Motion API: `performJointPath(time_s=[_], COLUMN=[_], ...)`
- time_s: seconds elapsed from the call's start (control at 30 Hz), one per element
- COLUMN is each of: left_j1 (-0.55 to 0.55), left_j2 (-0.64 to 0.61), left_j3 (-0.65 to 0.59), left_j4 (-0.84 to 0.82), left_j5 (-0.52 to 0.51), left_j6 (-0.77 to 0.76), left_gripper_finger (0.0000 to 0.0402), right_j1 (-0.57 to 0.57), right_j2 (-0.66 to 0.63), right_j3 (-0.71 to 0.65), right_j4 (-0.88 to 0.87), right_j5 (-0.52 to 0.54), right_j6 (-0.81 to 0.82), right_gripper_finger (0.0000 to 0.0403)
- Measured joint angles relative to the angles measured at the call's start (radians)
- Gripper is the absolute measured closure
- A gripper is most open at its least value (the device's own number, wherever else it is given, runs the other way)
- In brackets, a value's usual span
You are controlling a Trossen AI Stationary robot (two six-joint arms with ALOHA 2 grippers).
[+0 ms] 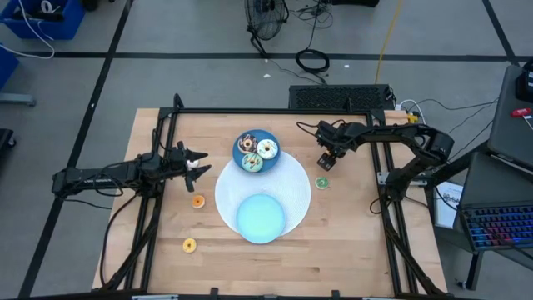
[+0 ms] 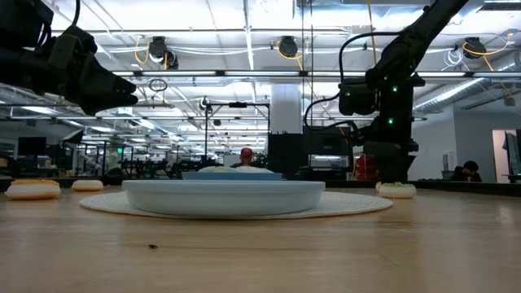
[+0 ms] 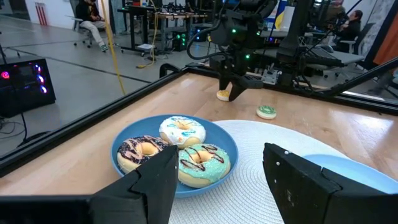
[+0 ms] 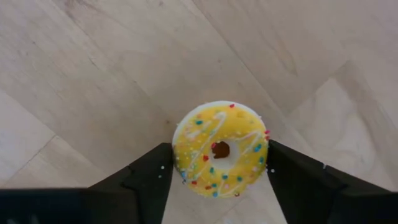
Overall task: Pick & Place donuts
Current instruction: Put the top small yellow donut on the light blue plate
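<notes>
While my right gripper (image 4: 217,180) straddles the yellow donut (image 4: 220,149) on bare wood right of the blue plate (image 1: 257,147), fingers spread either side, my left gripper (image 1: 200,163) hovers open.

Three large donuts (image 1: 256,152); four tiny donuts (image 1: 197,201); two blue plates (image 1: 261,218); one white mat (image 1: 296,185)

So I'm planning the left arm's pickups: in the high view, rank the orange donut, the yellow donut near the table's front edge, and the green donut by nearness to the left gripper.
1. Orange donut: just below the left gripper, on its side.
2. Yellow donut: farther down, near the front edge.
3. Green donut: across the white mat, on the right arm's side.
</notes>
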Motion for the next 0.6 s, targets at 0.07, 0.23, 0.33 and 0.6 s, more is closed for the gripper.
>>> performJointPath(time_s=[0.07,0.23,0.33,0.6], left_j1=[0.0,0.0,0.0,0.0], left_j2=[0.0,0.0,0.0,0.0], left_j3=[0.0,0.0,0.0,0.0], left_j4=[0.0,0.0,0.0,0.0], left_j5=[0.0,0.0,0.0,0.0], left_j6=[0.0,0.0,0.0,0.0], left_gripper_finger=[0.0167,0.0167,0.0167,0.0167], right_j1=[0.0,0.0,0.0,0.017], right_j2=[0.0,0.0,0.0,-0.045], right_j3=[0.0,0.0,0.0,0.008], right_j4=[0.0,0.0,0.0,0.012], right_j5=[0.0,0.0,-0.001,-0.049], right_j6=[0.0,0.0,0.0,0.013], right_gripper_finger=[0.0186,0.0209,0.0216,0.022])
